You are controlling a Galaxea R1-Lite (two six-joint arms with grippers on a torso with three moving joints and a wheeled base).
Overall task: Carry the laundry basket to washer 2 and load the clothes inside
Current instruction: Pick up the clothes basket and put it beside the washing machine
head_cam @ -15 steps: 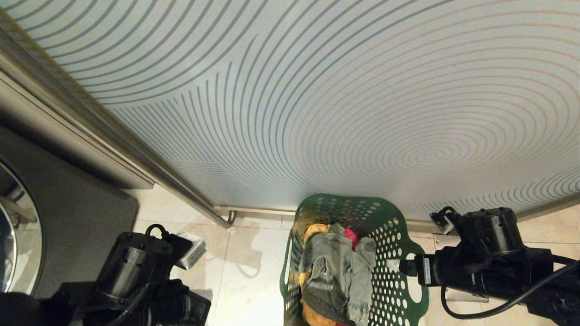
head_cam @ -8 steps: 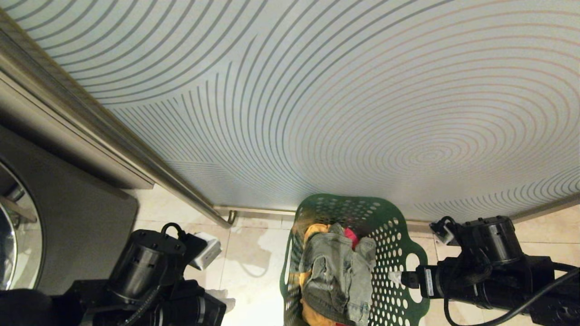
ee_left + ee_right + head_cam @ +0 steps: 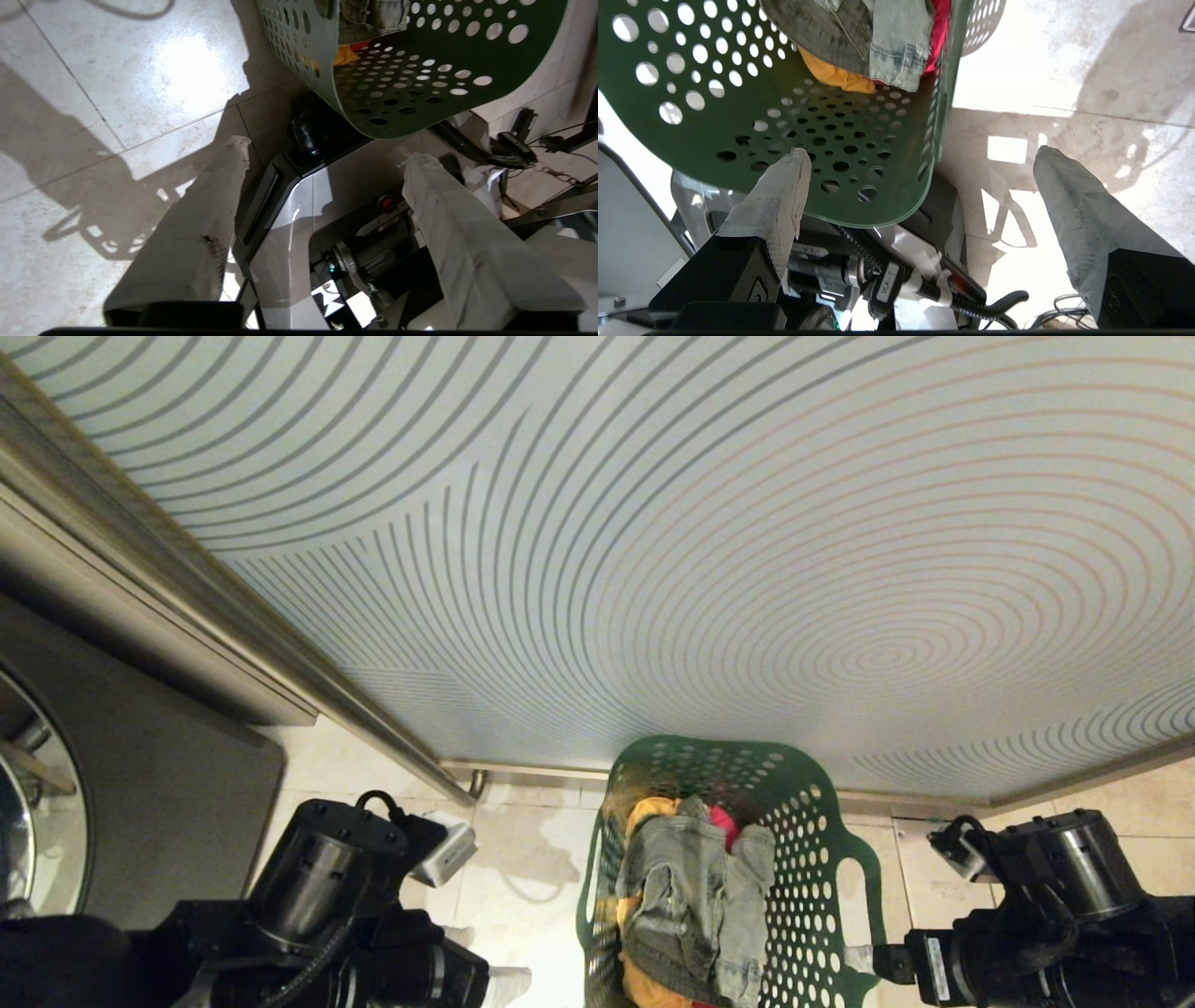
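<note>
The dark green perforated laundry basket (image 3: pixel 803 831) stands on the tile floor between my two arms. The clothes (image 3: pixel 695 896) lie heaped in it: grey denim on top, yellow-orange and red cloth beneath. In the left wrist view my left gripper (image 3: pixel 324 161) is open and empty, just off the basket's flared rim (image 3: pixel 420 93). My right gripper (image 3: pixel 922 161) is open too. One of its fingers (image 3: pixel 784 186) lies against the basket's rim (image 3: pixel 738 121) without clamping it. A dark grey washer (image 3: pixel 149 784) with a chrome-rimmed door stands at far left. No number shows, so washer 2 cannot be told.
A frosted wall panel with curved stripes (image 3: pixel 653 569) rises right behind the basket, with a metal rail (image 3: pixel 280 653) along its left side. My own base (image 3: pixel 299 196) and its cables (image 3: pixel 971 298) sit under the basket's near rim. Bare tile floor (image 3: pixel 523 896) lies left of the basket.
My left gripper has opened and that arm has shifted right. My right arm has pulled back, down and to the right, one finger still over the basket's side handle. The basket has stayed put.
</note>
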